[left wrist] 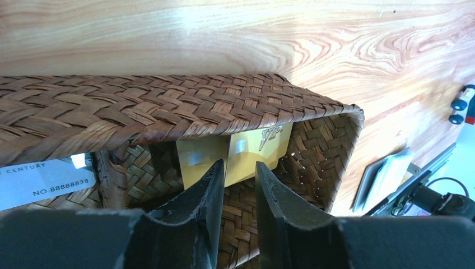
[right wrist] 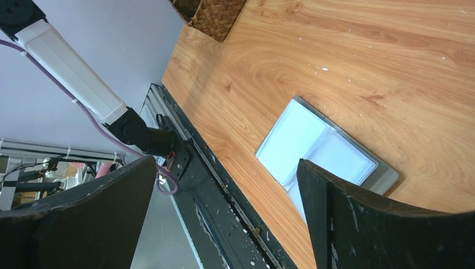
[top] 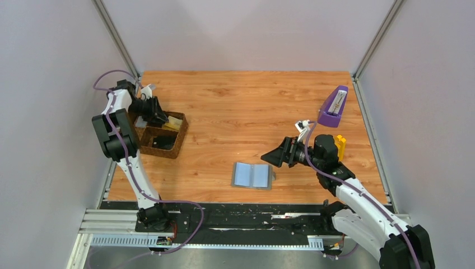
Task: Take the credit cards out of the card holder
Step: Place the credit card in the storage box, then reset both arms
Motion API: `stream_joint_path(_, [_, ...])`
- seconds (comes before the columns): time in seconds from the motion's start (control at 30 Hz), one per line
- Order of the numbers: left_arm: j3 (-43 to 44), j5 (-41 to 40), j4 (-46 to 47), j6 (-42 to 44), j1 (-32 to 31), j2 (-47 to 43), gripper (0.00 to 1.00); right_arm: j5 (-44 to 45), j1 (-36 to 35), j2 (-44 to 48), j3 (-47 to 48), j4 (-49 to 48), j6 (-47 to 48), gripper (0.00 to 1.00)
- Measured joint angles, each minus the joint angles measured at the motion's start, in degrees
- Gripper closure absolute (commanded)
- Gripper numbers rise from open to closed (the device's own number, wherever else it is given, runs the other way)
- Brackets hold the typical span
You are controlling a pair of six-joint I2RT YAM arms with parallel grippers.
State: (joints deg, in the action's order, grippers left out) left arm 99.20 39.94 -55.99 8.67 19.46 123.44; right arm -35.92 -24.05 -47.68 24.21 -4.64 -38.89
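The left jaws were seen slightly apart, nothing clamped, poised over the woven tray (left wrist: pixel 168 106), where a gold card (left wrist: pixel 252 148) was propped against the far wall. A pale card (left wrist: pixel 45 179) was lodged next door. The right jaws were held wide apart above the card holder (top: pixel 252 175) — laid open on the bench (top: pixel 235 112).

One card holder (top: pixel 252 175), one woven tray (left wrist: pixel 168 106)

bright, even light; faint shadows, slight glare.
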Motion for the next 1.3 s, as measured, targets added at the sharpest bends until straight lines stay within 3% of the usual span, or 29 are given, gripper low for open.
stream_joint_path(0.3, [1.9,-2.1,0.0,-1.8,-0.5,0.0,0.59,3.2,0.0,-1.9,1.4,3.3,0.1,0.00])
stream_joint_path(0.63, [2.0,-3.8,0.9,-6.3,-1.9,-2.9,0.56,12.0,0.0,-2.5,7.3,15.4,3.0,0.00])
stream_joint_path(1.03, [-6.1,2.4,9.4,-12.0,-8.3,-27.3,0.51,19.3,0.0,-2.6,14.2,25.4,3.2,0.00])
stream_joint_path(1.3, [-20.6,3.0,15.0,-16.2,-14.0,-44.9,0.49,23.1,0.0,-1.1,17.5,30.4,3.1,0.00])
